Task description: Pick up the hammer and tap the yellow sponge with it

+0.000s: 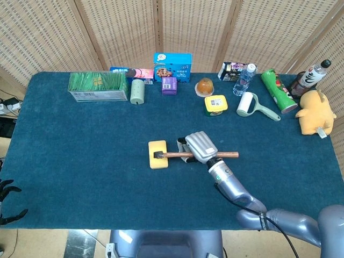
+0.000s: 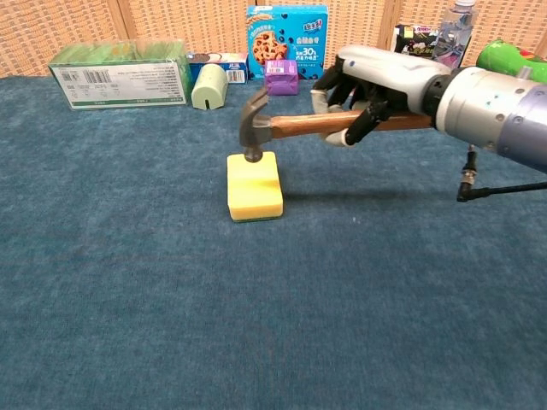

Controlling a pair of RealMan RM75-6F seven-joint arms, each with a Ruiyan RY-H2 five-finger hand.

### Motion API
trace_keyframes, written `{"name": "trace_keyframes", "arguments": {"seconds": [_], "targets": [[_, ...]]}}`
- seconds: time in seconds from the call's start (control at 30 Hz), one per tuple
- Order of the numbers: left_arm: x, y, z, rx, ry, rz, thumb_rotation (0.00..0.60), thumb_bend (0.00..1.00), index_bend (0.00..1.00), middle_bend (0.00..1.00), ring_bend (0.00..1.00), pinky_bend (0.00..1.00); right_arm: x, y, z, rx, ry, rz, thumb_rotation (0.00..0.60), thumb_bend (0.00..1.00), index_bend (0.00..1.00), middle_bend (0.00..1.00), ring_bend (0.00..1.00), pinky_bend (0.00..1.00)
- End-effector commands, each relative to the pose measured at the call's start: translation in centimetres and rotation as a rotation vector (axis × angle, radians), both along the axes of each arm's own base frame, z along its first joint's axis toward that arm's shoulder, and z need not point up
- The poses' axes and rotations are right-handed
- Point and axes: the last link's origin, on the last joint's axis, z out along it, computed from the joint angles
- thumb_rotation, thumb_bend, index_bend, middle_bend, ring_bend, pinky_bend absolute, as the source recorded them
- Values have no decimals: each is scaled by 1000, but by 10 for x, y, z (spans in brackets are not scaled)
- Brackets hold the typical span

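Note:
My right hand (image 2: 369,88) (image 1: 198,146) grips the wooden handle of the hammer (image 2: 295,126) (image 1: 177,155), held level above the table. The steel head (image 2: 254,128) hangs just over the far end of the yellow sponge (image 2: 254,186) (image 1: 158,154), its bottom overlapping the sponge's far edge in the chest view. The sponge lies flat on the blue cloth, left of my hand. Dark fingertips of my left hand (image 1: 7,201) show at the left edge of the head view, holding nothing.
Along the far edge stand a green box (image 1: 98,86), a pale green roll (image 1: 137,91), a cookie box (image 1: 172,66), a purple box (image 1: 169,85), a yellow-lidded tub (image 1: 215,105), a lint roller (image 1: 251,105), a green can (image 1: 278,90), bottles and a yellow plush (image 1: 314,113).

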Motion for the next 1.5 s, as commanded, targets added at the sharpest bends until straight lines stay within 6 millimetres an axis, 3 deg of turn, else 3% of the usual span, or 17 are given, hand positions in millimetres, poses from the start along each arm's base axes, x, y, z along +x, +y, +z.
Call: {"name": "trace_keyframes", "arguments": {"seconds": [0.03, 0.6, 0.77, 0.97, 1.13, 1.37, 1.5], "targets": [[1, 0, 0, 0, 2, -2, 600, 143, 369, 191, 81, 83, -9, -1, 3, -14, 14, -13, 600, 444, 911, 1000, 1000, 1000], [9, 3, -3, -14, 13, -14, 600, 142, 369, 192, 82, 83, -94, -1, 25, -55, 159, -110, 600, 443, 902, 1000, 1000, 990], [12, 3, -3, -15, 17, -19, 600, 142, 369, 192, 81, 83, -118, 1, 30, -73, 220, -120, 600, 439, 875, 1000, 1000, 894], [16, 4, -4, -15, 22, -26, 600, 143, 369, 191, 81, 83, -138, 4, 38, -88, 253, -123, 600, 432, 774, 970, 994, 727], [19, 4, -5, -20, 24, -30, 600, 143, 369, 191, 81, 83, -153, 7, 46, -117, 243, -112, 600, 427, 619, 792, 828, 587], [22, 5, -6, -22, 28, -36, 600, 141, 368, 191, 81, 83, -168, 9, 48, -116, 238, -111, 600, 423, 538, 670, 645, 472], [23, 4, -5, -19, 29, -37, 600, 142, 369, 191, 81, 83, -174, 9, 48, -111, 240, -117, 600, 403, 426, 568, 544, 401]]}}
